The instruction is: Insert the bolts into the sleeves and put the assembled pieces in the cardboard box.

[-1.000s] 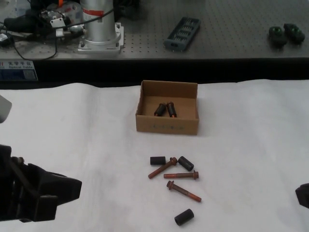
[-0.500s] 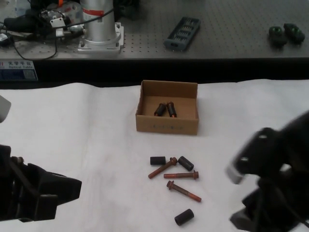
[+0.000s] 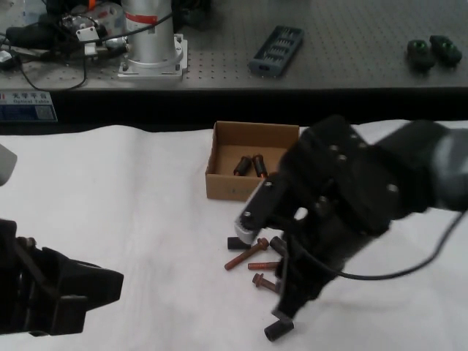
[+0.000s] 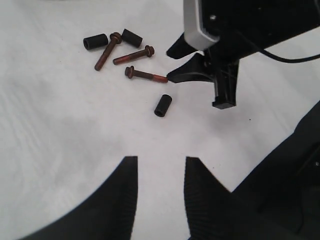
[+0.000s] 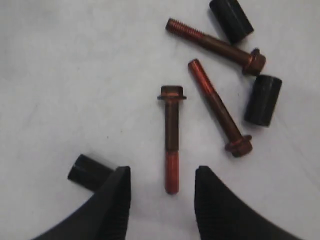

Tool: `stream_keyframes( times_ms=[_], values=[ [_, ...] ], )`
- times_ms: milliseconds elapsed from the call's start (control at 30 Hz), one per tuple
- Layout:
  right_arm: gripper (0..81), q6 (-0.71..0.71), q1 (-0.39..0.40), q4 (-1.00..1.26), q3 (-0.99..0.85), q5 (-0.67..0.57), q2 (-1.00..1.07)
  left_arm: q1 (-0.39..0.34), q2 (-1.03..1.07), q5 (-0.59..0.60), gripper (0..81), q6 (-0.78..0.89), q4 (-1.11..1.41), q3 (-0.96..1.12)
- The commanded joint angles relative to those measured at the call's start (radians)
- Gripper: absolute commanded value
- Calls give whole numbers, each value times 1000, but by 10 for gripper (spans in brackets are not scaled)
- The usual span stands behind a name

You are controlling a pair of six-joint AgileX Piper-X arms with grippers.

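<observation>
1. A cardboard box (image 3: 252, 191) sits on white paper (image 3: 131, 190). 2 assembled pieces (image 3: 250, 165) already lie inside it.
2. On the near side of the box, 3 loose bolts (image 4: 132, 55) and 3 loose sleeves (image 4: 163, 105) lie scattered, none yet joined.
3. The right gripper (image 5: 161, 180) hangs over that cluster with its jaws apart, holding nothing. The threaded tip of the closest bolt (image 5: 171, 145) lies between its fingers.
4. One sleeve (image 5: 82, 172) lies just beside a finger, partly hidden behind it.
5. The left gripper (image 4: 159, 170) sits well apart from the box, toward the near left, jaws spread and empty.
6. The risk, as I judge it: closing on the tip rather than mid-shank could let the bolt swing or slip out. A finger coming down could also knock the neighbouring sleeve away.
</observation>
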State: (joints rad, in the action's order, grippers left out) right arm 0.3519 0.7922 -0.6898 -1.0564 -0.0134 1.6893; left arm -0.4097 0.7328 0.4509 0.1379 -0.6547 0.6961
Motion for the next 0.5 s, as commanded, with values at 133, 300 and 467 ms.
stream_keyframes(
  times_ms=[133,300,467],
  values=[
    [314,76,-4,20,-99,-27,118,-4,-5,4,234,-72,6,0],
    [314,108,-4,25,-114,-27,154,-4,-5,4,234,-75,6,0],
    [314,124,-4,30,-114,-27,178,-4,-5,4,234,-79,6,0]
  ],
)
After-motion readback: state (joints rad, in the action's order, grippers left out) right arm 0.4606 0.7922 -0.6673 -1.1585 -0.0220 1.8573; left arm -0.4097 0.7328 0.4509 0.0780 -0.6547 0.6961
